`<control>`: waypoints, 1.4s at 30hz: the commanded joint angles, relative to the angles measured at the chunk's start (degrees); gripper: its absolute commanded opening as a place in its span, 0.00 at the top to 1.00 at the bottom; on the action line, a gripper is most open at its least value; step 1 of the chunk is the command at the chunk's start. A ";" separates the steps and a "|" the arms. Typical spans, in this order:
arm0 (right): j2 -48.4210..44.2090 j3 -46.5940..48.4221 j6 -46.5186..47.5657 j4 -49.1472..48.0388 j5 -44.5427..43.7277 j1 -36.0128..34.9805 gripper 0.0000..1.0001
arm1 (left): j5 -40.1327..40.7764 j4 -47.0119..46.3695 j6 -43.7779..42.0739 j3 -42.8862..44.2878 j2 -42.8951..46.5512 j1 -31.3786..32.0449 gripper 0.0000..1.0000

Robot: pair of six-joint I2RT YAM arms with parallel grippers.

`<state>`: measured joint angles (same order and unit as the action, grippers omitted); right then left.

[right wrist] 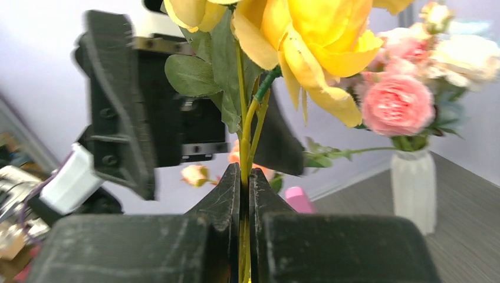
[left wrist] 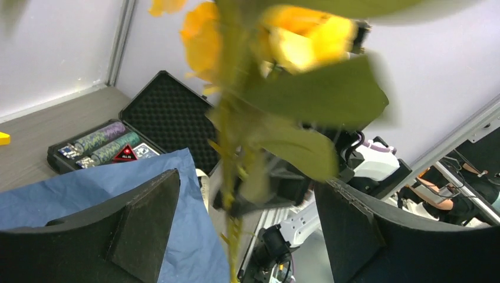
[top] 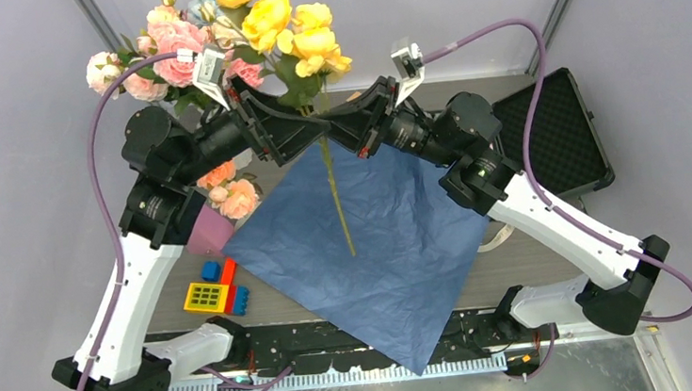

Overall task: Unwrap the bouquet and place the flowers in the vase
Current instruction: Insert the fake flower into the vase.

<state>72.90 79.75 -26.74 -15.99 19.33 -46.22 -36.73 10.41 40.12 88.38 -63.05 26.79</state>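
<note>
Over at nine o'clock of the spread blue wrapping paper, a pink cone block and a cluster of toy bricks sit on the counter. Up at eleven o'clock, pink and cream blooms crowd together; the right wrist view shows them standing in the ribbed white vase. The left end effector has its fingers spread wide apart, one on each side of the stems, gripping nothing. The flowers, yellow roses, are raised above the paper's twelve o'clock edge, heads up, with one long stem hanging down over the sheet. Meeting them from three o'clock, the right end effector is clamped together on those stems just below the leaves. Further right, at two o'clock, an open black case lies on the counter, with poker chips in one half.
</note>
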 commanded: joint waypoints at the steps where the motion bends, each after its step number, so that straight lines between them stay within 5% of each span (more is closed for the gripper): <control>1: 0.56 2.93 -0.43 -5.60 5.25 -2.00 1.00 | 1.18 -6.02 -0.52 -0.09 0.79 0.64 0.14; 4: 0.95 3.02 -0.50 -5.43 6.52 -2.47 1.00 | 1.46 -6.03 -0.58 -0.14 0.66 0.64 0.15; 16: 2.21 4.16 -0.29 -3.17 8.37 -2.91 1.00 | 0.44 -6.95 0.28 -0.58 -0.06 0.72 0.51; 25: 1.10 3.52 1.65 -0.78 5.66 -2.92 1.00 | -1.11 -5.02 -0.94 1.92 -0.54 0.72 1.00; 29: 0.29 2.95 2.63 0.12 4.69 -2.91 0.97 | -1.15 -1.32 -4.95 4.61 -1.48 0.70 1.00; 31: -0.31 2.44 2.92 0.38 3.72 -2.94 0.84 | -0.30 0.07 -7.86 6.46 -1.56 0.64 1.00; 34: -1.94 0.54 3.79 0.36 1.92 -2.92 0.42 | 2.24 4.31 -13.89 10.05 -1.66 0.64 1.00; 36: -3.09 -0.75 4.56 0.27 0.77 -2.91 0.25 | 4.42 10.01 -19.95 14.19 -2.44 0.55 1.00; 42: -6.28 -4.26 8.68 2.59 -5.52 -2.91 0.11 | 11.06 17.96 -30.42 25.73 -5.02 -1.38 1.00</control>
<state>69.80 76.93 -22.24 -14.04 19.84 -49.01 -30.79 23.62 19.14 107.26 -67.64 26.70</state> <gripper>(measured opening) 0.873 0.066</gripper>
